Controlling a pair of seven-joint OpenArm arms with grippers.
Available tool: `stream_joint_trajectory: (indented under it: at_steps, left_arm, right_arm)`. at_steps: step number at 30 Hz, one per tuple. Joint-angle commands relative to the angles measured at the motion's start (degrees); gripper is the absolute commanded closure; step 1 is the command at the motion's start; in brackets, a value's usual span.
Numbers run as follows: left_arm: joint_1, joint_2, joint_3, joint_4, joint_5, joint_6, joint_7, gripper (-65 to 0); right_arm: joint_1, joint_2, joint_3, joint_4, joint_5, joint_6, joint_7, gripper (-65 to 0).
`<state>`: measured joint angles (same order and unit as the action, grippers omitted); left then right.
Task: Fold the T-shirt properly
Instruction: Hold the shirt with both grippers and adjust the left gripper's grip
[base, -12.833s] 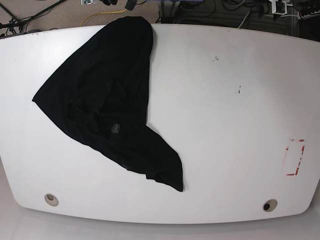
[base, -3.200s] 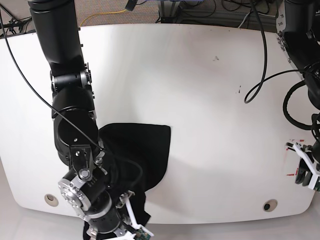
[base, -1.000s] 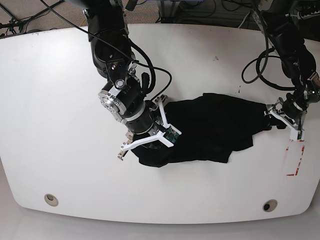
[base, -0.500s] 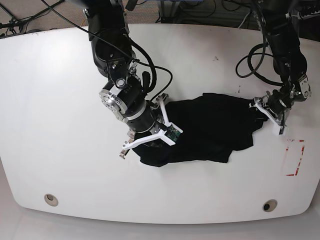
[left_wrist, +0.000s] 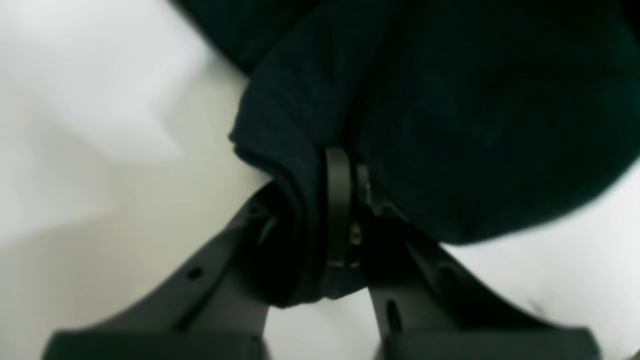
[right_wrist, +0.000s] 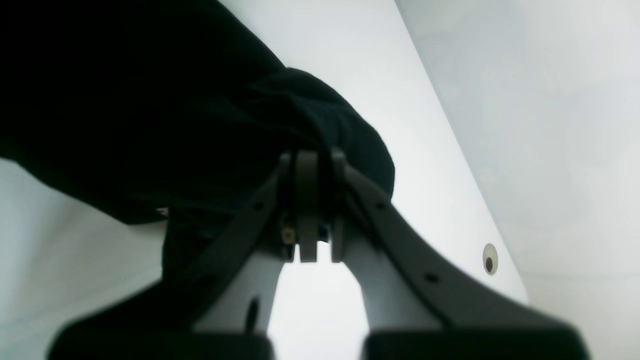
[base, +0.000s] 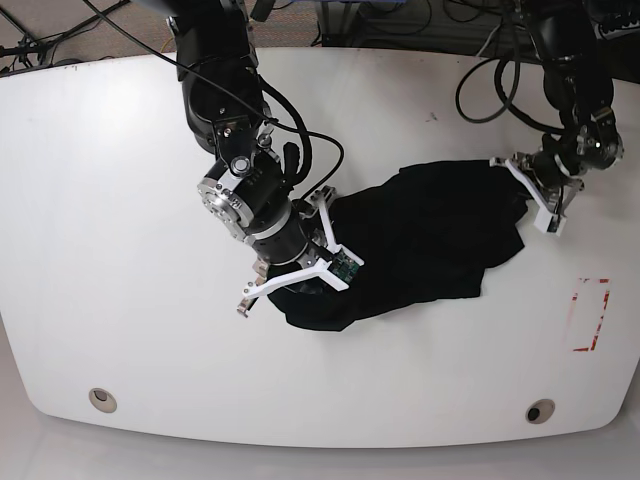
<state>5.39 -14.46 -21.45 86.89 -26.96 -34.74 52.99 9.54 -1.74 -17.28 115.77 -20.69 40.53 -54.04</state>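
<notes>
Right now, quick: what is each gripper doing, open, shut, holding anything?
Left gripper: shut on a fold of the large black cloth T-shirt.
Right gripper: shut on the opposite edge of the T-shirt.

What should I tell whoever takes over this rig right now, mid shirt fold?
Left gripper: shut on a fold of the large black cloth T-shirt, at the shirt's end toward the base view's right.
Right gripper: shut on the shirt's opposite end.
The shirt is bunched between both grips over the middle of the white table, not spread flat.
Done: both ends gripped.
Left: spread it flat, then every fold.
</notes>
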Motion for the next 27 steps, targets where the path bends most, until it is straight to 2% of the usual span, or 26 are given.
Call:
stream_joint_trajectory:
  at_steps: [1, 3, 5, 11, 19, 27]
  left_arm:
    - [1.5, -0.9, -0.3, 6.0, -2.7, -0.3, 0.7, -4.4]
    - [2.9, -0.9, -1.2, 8.8, -3.5, -0.3, 2.7, -4.7]
    - [3.9, -0.9, -3.3, 11.7, -4.3, -0.3, 5.3, -9.3]
    - [4.2, -0.9, -8.3, 17.2, -7.6, -0.3, 9.9, -36.5]
    - [1.1, -1.0, -13.8, 16.4, -13.0, -0.8, 13.6, -38.1]
    - [-6.3, -1.0, -15.3, 3.5, -12.9, -0.6, 13.2, -37.9]
  right_arm:
    - [1.2, -0.3, 0.0, 1.0, 0.2, -0.5, 1.3, 0.0]
    - [1.2, -0.3, 0.0, 1.0, 0.2, -0.5, 1.3, 0.0]
    - [1.1, -0.3, 0.0, 1.0, 0.2, -0.5, 1.3, 0.0]
    - [1.2, -0.5, -0.1, 1.0, 0.2, -0.5, 1.3, 0.0]
    - [1.2, -0.6, -0.1, 1.0, 0.5, -0.5, 1.3, 0.0]
    - [1.1, -0.6, -0.2, 1.0, 0.6, -0.5, 1.3, 0.0]
